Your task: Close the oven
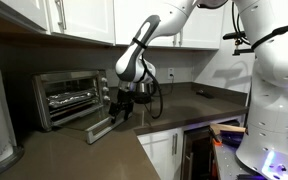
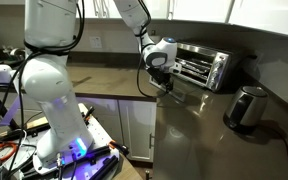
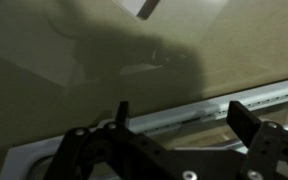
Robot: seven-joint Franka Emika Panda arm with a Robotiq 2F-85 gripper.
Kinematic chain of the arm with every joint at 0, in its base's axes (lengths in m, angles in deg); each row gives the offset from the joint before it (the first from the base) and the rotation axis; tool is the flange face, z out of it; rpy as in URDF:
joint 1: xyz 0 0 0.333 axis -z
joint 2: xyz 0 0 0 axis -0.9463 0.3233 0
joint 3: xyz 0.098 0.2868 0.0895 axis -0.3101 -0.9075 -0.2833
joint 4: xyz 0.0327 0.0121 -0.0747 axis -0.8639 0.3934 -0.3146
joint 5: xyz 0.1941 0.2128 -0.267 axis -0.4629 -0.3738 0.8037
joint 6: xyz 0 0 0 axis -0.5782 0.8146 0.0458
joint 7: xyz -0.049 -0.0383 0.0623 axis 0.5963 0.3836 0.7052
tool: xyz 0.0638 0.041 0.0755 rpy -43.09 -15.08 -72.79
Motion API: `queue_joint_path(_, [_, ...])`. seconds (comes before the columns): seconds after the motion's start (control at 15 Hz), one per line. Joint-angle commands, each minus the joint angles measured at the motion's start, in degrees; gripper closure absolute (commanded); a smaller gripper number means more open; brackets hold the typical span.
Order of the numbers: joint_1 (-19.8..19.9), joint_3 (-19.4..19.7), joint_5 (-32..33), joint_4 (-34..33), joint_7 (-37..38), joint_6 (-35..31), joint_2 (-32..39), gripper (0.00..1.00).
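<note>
The oven [image 1: 69,95] sits on the surface [image 1: 189,108] against the back wall. Its door [image 1: 101,128] is dropped open and lies nearly flat in front of the oven. The claw [image 1: 122,110] hangs just above the door's free front edge, at the end away from the oven's cavity and close to the metal; I cannot tell whether it touches. The arm [image 1: 139,50] reaches down to it from the robot's base side, with the wrist pointing steeply downward.

In the wrist view the fingers [image 3: 123,118] stand apart with nothing between them, so the claw is released. A pale bar [image 3: 219,112], probably the door's front edge or handle, runs crosswise between them, parallel to the oven's front. Closing likely means getting under that edge, then lifting it up and back toward the oven.
</note>
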Motion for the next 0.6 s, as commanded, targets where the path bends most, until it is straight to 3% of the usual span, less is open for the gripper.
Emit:
queue_joint_path(0.0, [-5.3, 6.1, 10.0, 0.0, 10.6, 0.2, 0.6, 0.00])
queue_joint_path(0.53, [-15.4, 17.0, 29.5, -1.1, 25.9, -1.9, 1.3, 0.00])
